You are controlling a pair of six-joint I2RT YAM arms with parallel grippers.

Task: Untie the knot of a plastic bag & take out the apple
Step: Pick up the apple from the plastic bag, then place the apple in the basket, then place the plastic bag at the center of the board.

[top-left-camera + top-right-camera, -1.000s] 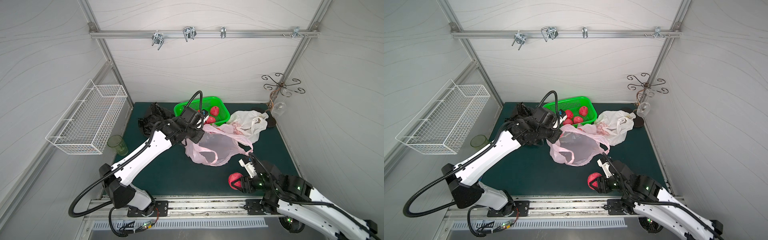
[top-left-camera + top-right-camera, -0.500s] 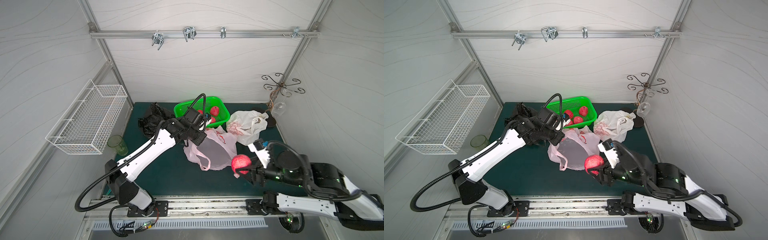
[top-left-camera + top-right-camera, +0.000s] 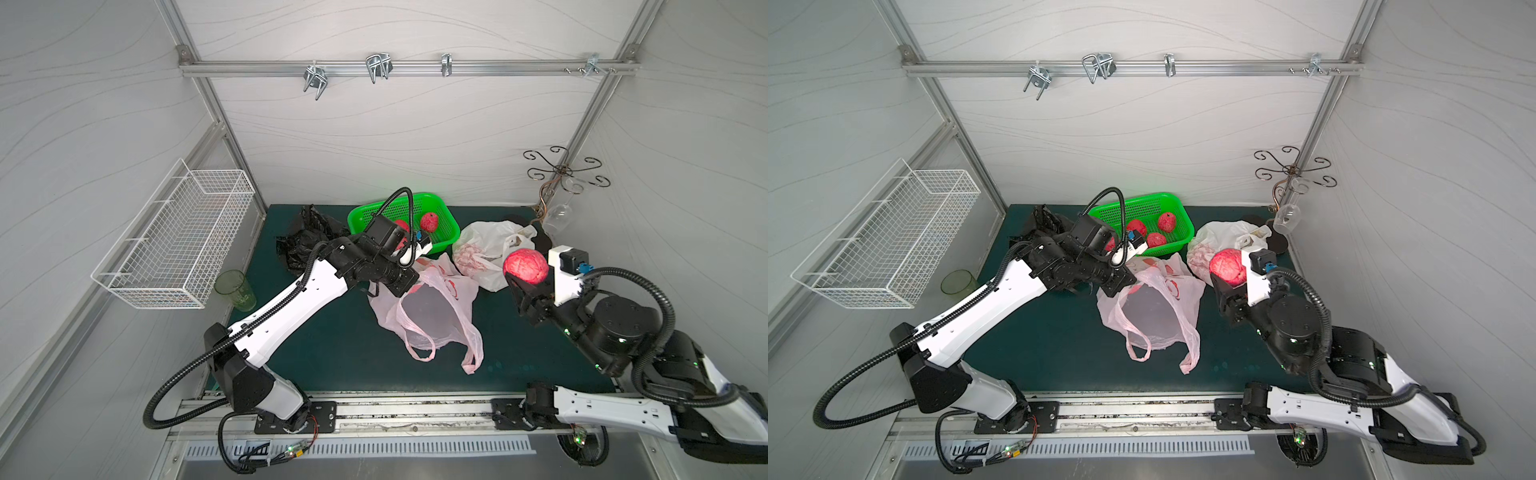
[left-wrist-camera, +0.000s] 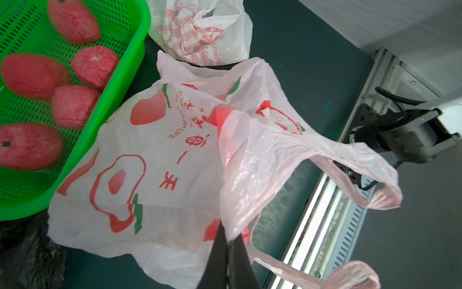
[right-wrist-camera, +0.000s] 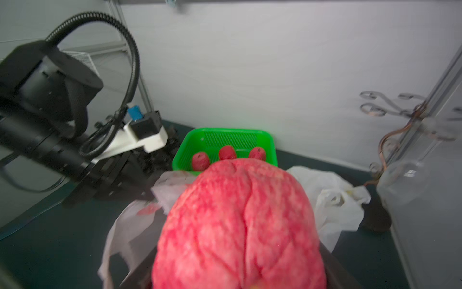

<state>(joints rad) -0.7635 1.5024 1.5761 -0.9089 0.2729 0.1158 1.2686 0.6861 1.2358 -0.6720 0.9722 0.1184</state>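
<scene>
Apple (image 3: 525, 266): red, mottled with pale pink veining. Plastic bag (image 4: 155, 160): translucent pale pink, printed with red-and-green fruit outlines and red characters. Fruit basket (image 3: 444, 216): bright green, perforated; second bag (image 3: 490, 245): white with red lettering; crumpled bag (image 3: 299, 245): black; mat (image 3: 332, 340): dark green; cup (image 3: 235, 286): translucent green; wire basket (image 3: 174, 249): white.

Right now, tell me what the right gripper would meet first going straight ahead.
Likely the back wall, passing above the green basket; the held apple hides the line, so depth is unsure.
</scene>
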